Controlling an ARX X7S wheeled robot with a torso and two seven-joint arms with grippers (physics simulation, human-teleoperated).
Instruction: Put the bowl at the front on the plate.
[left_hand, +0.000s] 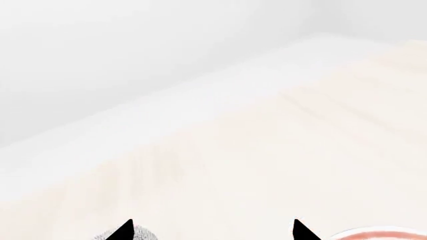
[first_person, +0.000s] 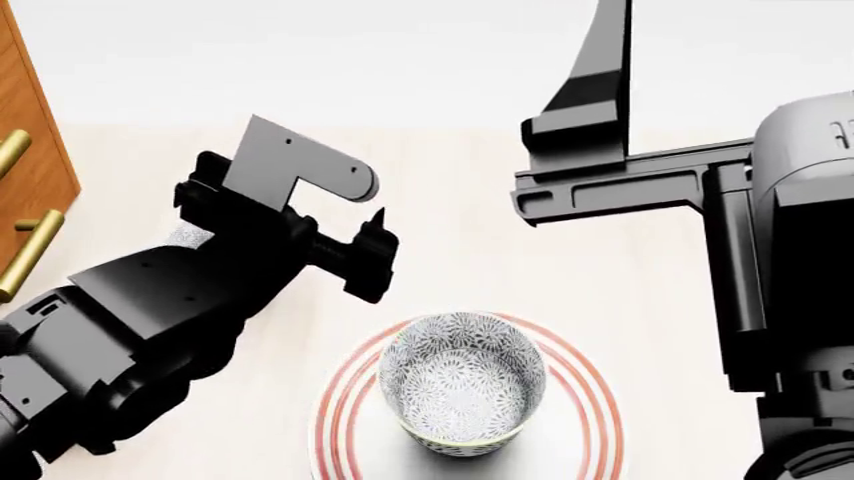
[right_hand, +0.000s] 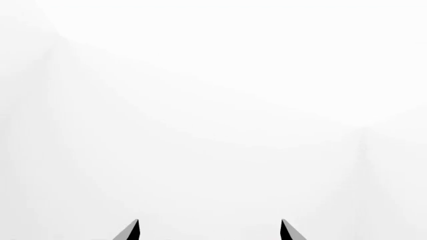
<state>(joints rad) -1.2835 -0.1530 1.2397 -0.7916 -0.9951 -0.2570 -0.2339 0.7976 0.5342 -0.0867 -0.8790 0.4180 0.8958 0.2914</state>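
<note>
Patterned bowl (first_person: 462, 382) sits upright inside the red-ringed plate (first_person: 595, 410), near the table's (first_person: 454, 180) front edge.
Left gripper (left_hand: 212, 231) hangs beside the plate, its jaws spread wide and empty; right gripper (right_hand: 209, 231) is raised, likewise wide, gripping nothing.

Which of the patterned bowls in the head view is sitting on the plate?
The fully visible bowl, upright in the middle of the red-ringed plate. The other patterned bowl only peeks out behind the left arm, off the plate.
</note>
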